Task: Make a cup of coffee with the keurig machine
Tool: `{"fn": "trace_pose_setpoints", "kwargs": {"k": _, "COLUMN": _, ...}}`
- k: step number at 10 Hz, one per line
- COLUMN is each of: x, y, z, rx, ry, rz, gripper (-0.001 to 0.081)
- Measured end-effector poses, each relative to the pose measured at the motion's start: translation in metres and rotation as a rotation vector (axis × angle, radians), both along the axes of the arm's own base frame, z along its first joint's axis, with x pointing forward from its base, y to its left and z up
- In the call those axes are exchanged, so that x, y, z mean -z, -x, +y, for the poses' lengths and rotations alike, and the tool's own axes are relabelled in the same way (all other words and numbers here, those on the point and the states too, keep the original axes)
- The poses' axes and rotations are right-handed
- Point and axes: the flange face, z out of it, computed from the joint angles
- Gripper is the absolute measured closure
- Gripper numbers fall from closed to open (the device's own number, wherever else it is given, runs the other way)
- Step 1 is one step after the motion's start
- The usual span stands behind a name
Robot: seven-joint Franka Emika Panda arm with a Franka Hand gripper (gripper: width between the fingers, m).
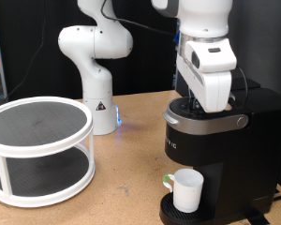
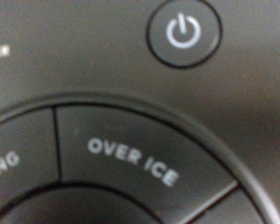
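A white two-tier rack stands at 9 o'clock, well apart from the keurig machine. The upright cup sits on its drip tray at 6 o'clock, handle toward 9. The gripper rests atop the machine, its grasp indiscernible; the wrist view shows the power button and OVER ICE button

A robot lab, set up like a test bench.

A white arm works over a plain wooden table, its base stands bolted at the back, black screens close off the walls, and a coffee machine, mug and two-tier rack sit out as props.
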Motion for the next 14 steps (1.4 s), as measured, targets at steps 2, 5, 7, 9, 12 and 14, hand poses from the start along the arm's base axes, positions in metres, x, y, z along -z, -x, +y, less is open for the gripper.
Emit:
{"fn": "trace_pose_setpoints", "kwargs": {"k": 2, "x": 0.001, "y": -0.005, "z": 0.001, "rx": -0.017, "ry": 0.019, "rz": 0.027, "gripper": 0.0802}}
{"fn": "trace_pose_setpoints", "kwargs": {"k": 5, "x": 0.001, "y": -0.007, "z": 0.002, "rx": -0.022, "ry": 0.023, "rz": 0.037, "gripper": 0.0802}}
{"fn": "trace_pose_setpoints", "kwargs": {"k": 7, "x": 0.001, "y": -0.007, "z": 0.002, "rx": -0.024, "ry": 0.022, "rz": 0.036, "gripper": 0.0802}}
{"fn": "trace_pose_setpoints", "kwargs": {"k": 9, "x": 0.000, "y": -0.008, "z": 0.003, "rx": -0.042, "ry": 0.009, "rz": 0.017, "gripper": 0.0802}}
{"fn": "trace_pose_setpoints", "kwargs": {"k": 12, "x": -0.004, "y": -0.004, "z": 0.008, "rx": -0.054, "ry": -0.084, "rz": -0.060, "gripper": 0.0802}}
{"fn": "trace_pose_setpoints", "kwargs": {"k": 14, "x": -0.017, "y": 0.000, "z": 0.008, "rx": -0.045, "ry": -0.132, "rz": -0.107, "gripper": 0.0802}}
